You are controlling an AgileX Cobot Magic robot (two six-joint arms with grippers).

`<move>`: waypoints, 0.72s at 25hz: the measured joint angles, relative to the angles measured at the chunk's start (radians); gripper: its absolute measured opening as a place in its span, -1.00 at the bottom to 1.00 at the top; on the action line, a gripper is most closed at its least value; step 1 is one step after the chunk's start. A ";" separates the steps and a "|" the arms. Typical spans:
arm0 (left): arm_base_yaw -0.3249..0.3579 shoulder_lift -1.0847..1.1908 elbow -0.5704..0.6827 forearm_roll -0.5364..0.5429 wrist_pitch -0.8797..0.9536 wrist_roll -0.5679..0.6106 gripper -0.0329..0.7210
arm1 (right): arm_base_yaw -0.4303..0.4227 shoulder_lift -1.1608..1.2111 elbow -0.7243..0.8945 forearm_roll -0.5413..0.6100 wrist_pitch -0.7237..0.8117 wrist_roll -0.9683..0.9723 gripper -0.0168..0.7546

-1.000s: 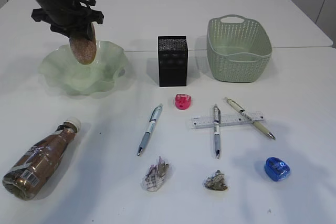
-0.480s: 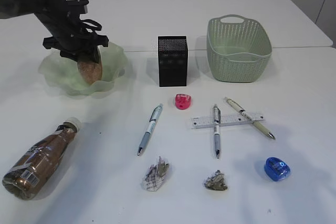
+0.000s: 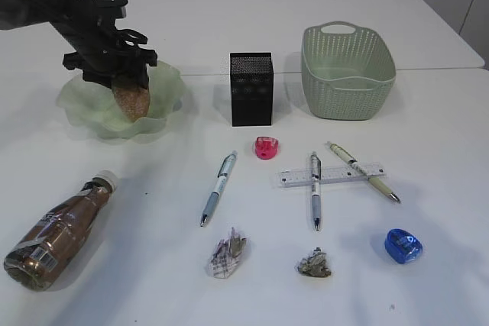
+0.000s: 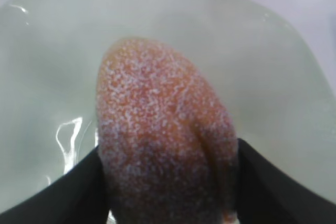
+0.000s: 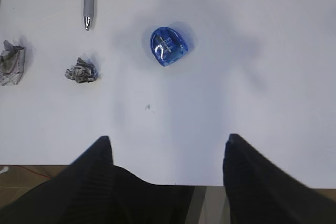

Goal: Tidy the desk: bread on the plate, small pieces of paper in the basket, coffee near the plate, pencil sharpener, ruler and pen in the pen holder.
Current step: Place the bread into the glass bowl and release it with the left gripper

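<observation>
My left gripper jaws, now lower, flank the bread in the plate; grip unclear. Pen holder at three o'clock. Right jaws apart.

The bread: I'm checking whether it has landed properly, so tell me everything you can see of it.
The bread is an oval golden-brown bun with a speckled, sugary crust. It sits inside the pale green wavy-rimmed plate, tilted, its lower end down in the dish and its upper end between the fingers of the left tool. In the left wrist view the dark fingers flank it on both sides; whether they press it is unclear.
</observation>
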 joint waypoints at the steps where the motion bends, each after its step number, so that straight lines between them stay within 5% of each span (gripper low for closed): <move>1: 0.000 0.000 0.000 0.000 0.000 0.000 0.31 | 0.000 0.000 0.000 0.000 0.000 0.000 0.37; 9: 0.000 0.000 0.000 0.004 0.035 0.000 0.64 | 0.000 0.000 0.000 0.000 -0.024 0.000 0.37; 18: 0.004 0.000 0.000 0.046 0.103 0.000 0.68 | 0.000 0.000 0.000 0.013 -0.067 0.011 0.37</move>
